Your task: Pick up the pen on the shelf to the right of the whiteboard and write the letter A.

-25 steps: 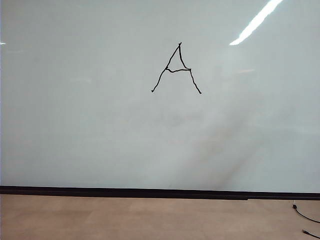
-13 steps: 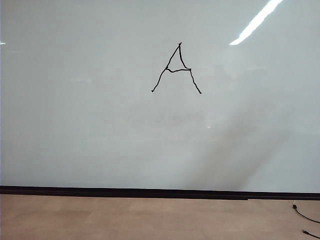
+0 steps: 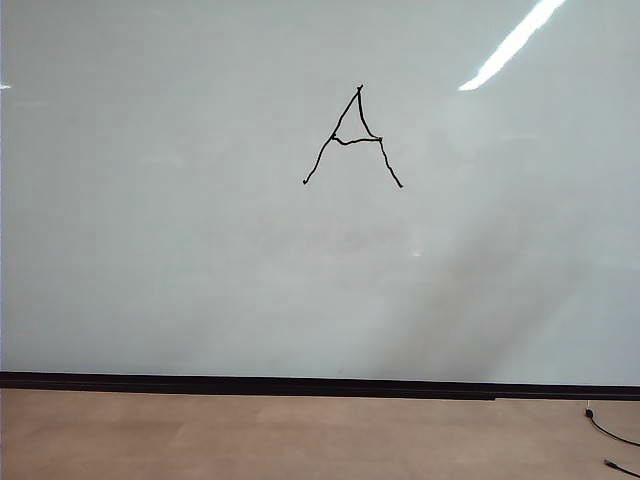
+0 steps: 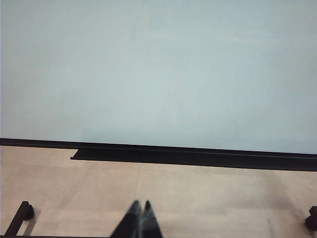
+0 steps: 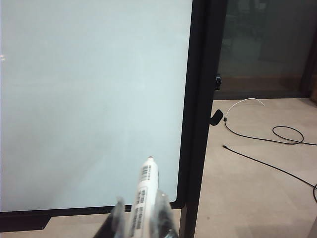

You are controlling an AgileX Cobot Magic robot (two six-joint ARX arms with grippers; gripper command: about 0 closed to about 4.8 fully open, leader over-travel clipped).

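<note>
On the whiteboard (image 3: 150,250), exterior view, the letter A (image 3: 352,138) sits just above centre, toward 12 o'clock: thin, wobbly black strokes, two legs and a crossbar, apex uppermost. Below it, a black strip along the board's lower edge, then tan floor (image 3: 300,440). Neither arm shows in this view.

Left gripper (image 4: 140,218): low in its wrist view, the two fingertips pressed together, nothing between them. It hangs above the floor facing blank board, well apart from the writing. A long black tray (image 4: 198,156) runs along the board's foot ahead of it.

Right gripper (image 5: 138,218): fingers pinching the pen (image 5: 144,196), a slim white marker with black lettering on the barrel, pointing toward 12 o'clock, tip clear of the board. Ahead of it is the board's right-hand corner and black frame post (image 5: 198,99); beyond, at about 3 o'clock, cables (image 5: 267,144) trail over the floor.

Step in hand, as I judge it: the writing looks finished, since the A reads whole and the pen is off the board near its right edge. What remains, if anything, is putting the pen away. The shelf is visible along the board's foot, so the next move would call for bringing the pen to it, lining the barrel over it, and only then spreading the fingers. Risk: a slim round barrel may roll on release.
</note>
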